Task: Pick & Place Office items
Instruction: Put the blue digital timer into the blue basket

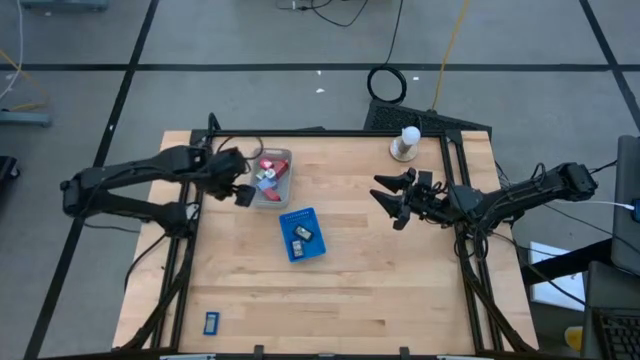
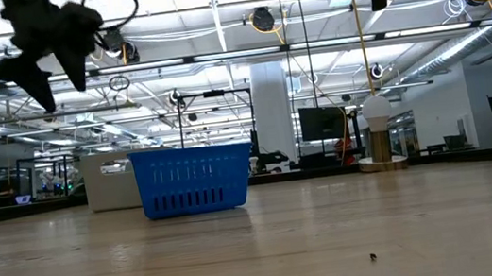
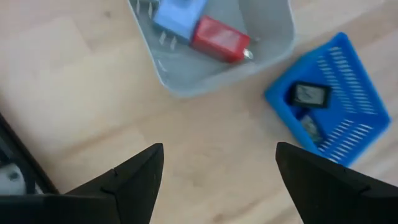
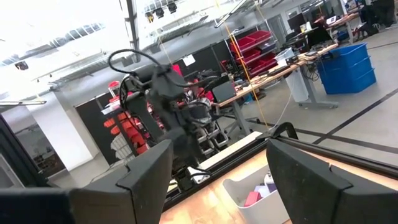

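A grey tray (image 1: 283, 190) at the far left holds small office items, among them a red piece (image 3: 219, 39) and a pale blue piece (image 3: 178, 15). A blue basket (image 1: 312, 249) in the middle of the table holds a dark piece (image 3: 310, 94). A small dark blue piece (image 1: 212, 322) lies by the near left corner. My left gripper (image 3: 217, 149) is open in the air beside the tray's near left corner, pointing steeply down, with nothing between its fingers. My right gripper (image 1: 385, 195) is open and raised at the right, pointing toward the table's left.
A white knob on a round base (image 1: 405, 143) stands at the far right edge. Bare wood lies in front of the basket and across the near half of the table. A dark frame (image 1: 330, 131) runs around the table's edges.
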You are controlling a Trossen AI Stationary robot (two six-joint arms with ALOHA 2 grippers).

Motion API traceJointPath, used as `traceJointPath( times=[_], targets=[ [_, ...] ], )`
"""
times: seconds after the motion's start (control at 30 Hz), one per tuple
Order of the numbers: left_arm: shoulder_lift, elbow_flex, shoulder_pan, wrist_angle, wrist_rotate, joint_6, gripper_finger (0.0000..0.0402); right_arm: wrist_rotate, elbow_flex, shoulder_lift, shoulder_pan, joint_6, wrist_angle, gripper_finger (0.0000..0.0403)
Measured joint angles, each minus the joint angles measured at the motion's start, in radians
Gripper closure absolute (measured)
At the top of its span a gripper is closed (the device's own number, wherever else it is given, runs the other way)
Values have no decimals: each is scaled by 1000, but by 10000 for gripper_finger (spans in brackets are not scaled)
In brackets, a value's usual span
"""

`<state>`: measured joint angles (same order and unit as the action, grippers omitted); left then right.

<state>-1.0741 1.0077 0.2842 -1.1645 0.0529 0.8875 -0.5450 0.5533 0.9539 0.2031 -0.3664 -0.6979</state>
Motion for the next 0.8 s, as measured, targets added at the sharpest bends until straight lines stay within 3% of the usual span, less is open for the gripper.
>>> traceJointPath(
  times=[0.23,0.47,0.8],
  targets=[
    [93,0,-171,9,1,254,90,48,0,0,0,0,1,152],
    [94,0,-356,7,-9,441,89,79,0,0,2,-20,6,152],
    [81,41,-644,12,-145,777,89,158,0,0,2,-88,62,152]
  ],
)
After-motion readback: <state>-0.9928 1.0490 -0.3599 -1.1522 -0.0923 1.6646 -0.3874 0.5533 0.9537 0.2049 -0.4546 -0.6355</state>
